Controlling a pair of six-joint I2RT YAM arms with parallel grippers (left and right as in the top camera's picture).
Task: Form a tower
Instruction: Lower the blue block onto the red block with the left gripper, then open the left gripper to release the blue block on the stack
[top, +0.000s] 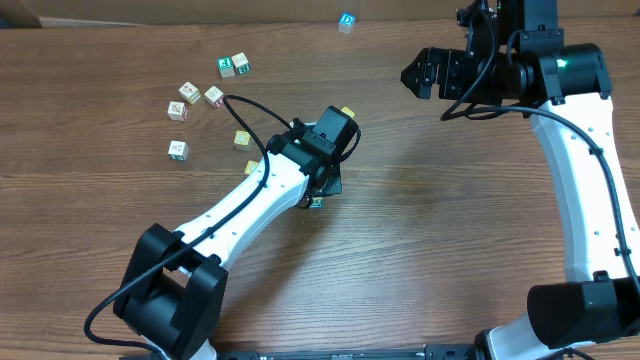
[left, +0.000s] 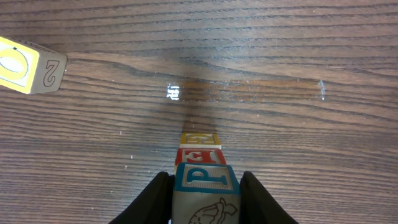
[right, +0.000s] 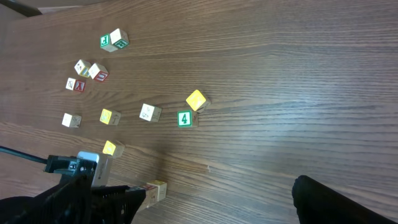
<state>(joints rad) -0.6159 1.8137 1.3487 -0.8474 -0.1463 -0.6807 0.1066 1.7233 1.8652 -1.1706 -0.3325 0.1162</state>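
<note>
Left gripper (left: 206, 186) clamped on the tower (left: 200, 154), lower centre of the left wrist view.
Its fingers (left: 154, 200) press the top cube (left: 206, 177) at both sides; right gripper (top: 412, 72) hangs spread wide and empty, upper right of the overhead view.

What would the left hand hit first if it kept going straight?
The left hand points down, gripping the blue P cube. Going straight on, it would likely push that cube onto the red cube just beneath, if they aren't touching already.
</note>
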